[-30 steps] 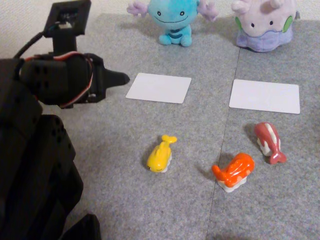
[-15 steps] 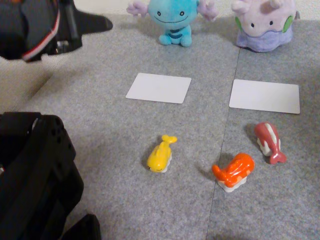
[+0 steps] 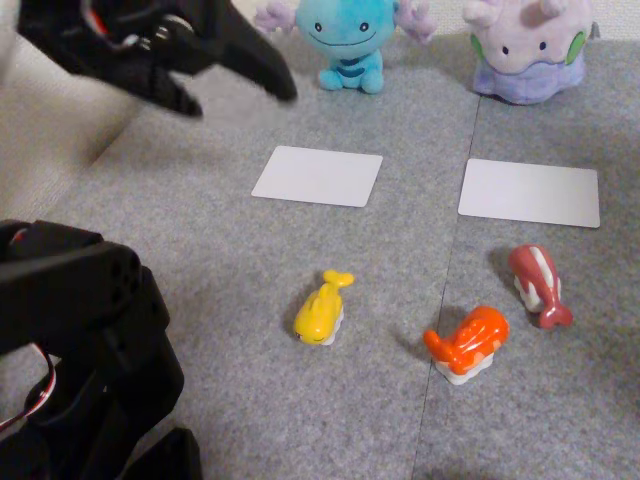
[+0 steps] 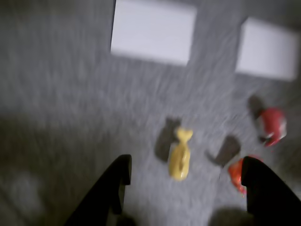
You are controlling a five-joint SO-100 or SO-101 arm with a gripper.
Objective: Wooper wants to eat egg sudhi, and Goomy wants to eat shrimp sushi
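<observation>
Gripper: in the fixed view the gripper is raised at the upper left, black, with its two fingers spread apart and nothing between them. In the wrist view the gripper shows two dark fingers wide apart at the bottom edge, clear of every toy. That view is blurred.

Egg sudhi: the yellow whale-shaped egg sudhi lies on the grey mat, well apart from the gripper. All places below are told from it. In the wrist view the egg sudhi sits between the two fingers but beyond them, untouched.

Shrimp sushi: the orange shrimp sushi on its white block lies to the right of the egg sudhi and a little nearer the camera.

Red-pink toy: the red-pink toy with white stripes lies farther right, just beyond the shrimp sushi.

White cards: one white card lies flat behind the egg sudhi, a second white card behind and to the right. Both are bare.

Wooper: the blue Wooper sits upright behind the nearer card, at the mat's far edge.

Goomy: the lilac Goomy sits far behind and to the right, beyond the second card.

Arm base: the black arm base fills the corner to the left of the egg sudhi.

In the way: nothing lies between the gripper and the egg sudhi.

Writing: none can be read.
</observation>
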